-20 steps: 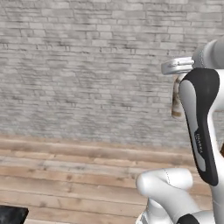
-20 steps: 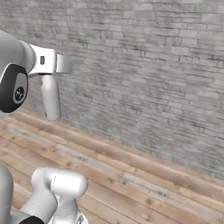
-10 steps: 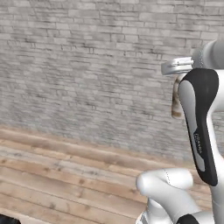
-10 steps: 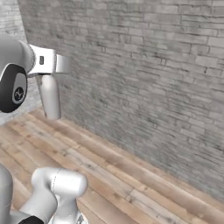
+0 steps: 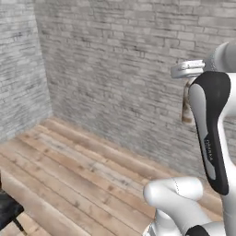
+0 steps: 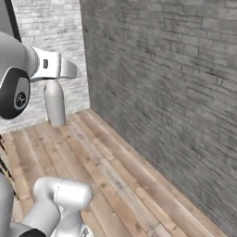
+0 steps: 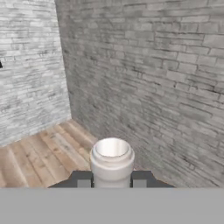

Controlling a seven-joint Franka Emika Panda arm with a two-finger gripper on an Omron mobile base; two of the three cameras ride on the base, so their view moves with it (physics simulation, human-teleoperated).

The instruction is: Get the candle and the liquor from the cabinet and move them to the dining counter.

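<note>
Fingers (image 7: 83, 180) clamp the bottle (image 7: 112, 162) by its neck, hanging upright off the hand above bare wood floor (image 5: 87, 170) by the brick wall (image 6: 171, 88); keep it vertical and grip firm while driving, only a corner of a black tabletop visible.

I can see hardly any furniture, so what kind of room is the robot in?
Probably an indoor room corner: grey brick walls meet over a wooden plank floor. The hand carries a pale bottle.
</note>
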